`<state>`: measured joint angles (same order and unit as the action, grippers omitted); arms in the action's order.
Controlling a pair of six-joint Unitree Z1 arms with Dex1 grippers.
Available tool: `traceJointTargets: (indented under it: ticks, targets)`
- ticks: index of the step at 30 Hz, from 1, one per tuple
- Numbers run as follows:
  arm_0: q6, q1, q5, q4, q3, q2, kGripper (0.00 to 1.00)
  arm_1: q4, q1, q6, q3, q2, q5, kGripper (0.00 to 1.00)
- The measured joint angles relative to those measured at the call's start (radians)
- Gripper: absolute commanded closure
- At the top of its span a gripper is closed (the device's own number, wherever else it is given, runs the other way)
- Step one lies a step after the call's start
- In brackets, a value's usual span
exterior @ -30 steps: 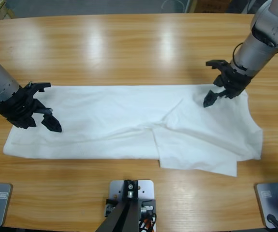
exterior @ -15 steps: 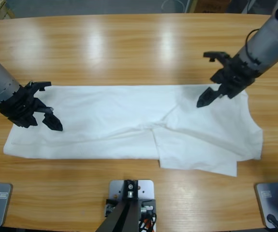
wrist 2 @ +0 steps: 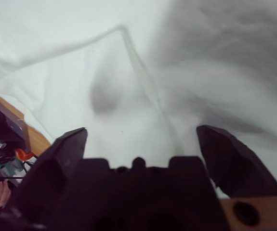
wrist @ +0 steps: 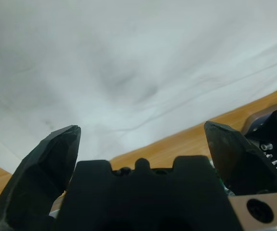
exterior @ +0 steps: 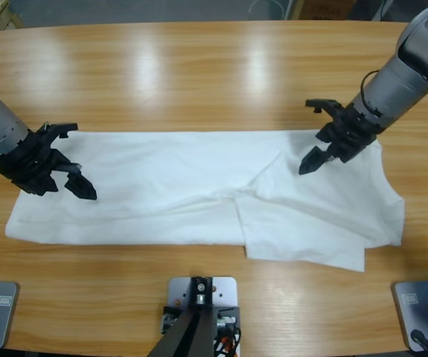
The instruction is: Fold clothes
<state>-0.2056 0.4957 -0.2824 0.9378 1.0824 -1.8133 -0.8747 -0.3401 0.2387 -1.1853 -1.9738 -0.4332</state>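
The clothes are one white T-shirt lying flat as a long band across the table, with a creased flap at its lower right. At the shirt's left end my left gripper is open, one jaw near the far hem and one over the cloth. In the left wrist view mostly white fabric lies beyond the spread left gripper. My right gripper is open above the shirt's right part, near the far hem. Wrinkled white cloth fills the right wrist view past the right gripper, which holds nothing.
The wooden table stretches bare behind the shirt. A strip of wood runs between the shirt's near hem and the table's front edge. In the left wrist view, wood shows just past the shirt's edge.
The right gripper lifted off the cloth, then shifted a little left along the far hem, staying open. The left gripper and the shirt have hardly moved.
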Motion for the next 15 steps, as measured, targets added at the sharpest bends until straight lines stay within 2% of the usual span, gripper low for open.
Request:
traceJointTargets:
  ticks: [1,3,5,10,11,12,15]
  targets:
    - [0.0,0.0,0.0,-0.002,-0.002,0.0,0.0,0.0,0.0,0.0,0.001,0.0,0.0,0.265]
    - [0.0,0.0,0.0,-0.004,-0.004,0.0,0.0,0.0,0.0,0.0,0.001,-0.002,-0.001,0.283]
    - [0.0,0.0,0.0,-0.004,-0.004,0.0,0.0,-0.003,0.0,0.0,0.001,-0.007,-0.006,0.384]
    - [0.0,0.0,0.0,-0.004,-0.004,0.0,0.0,-0.007,0.0,0.001,0.001,-0.021,-0.018,0.397]
    - [0.0,0.0,0.0,-0.004,-0.004,0.0,0.0,-0.007,0.0,0.001,0.001,-0.024,-0.021,0.426]
    - [0.0,0.0,0.0,-0.004,-0.004,0.0,0.0,-0.007,0.0,0.001,0.001,-0.026,-0.024,0.526]
    - [0.0,0.0,0.0,-0.004,-0.004,0.0,0.0,-0.008,0.0,0.001,0.001,-0.027,-0.027,0.55]
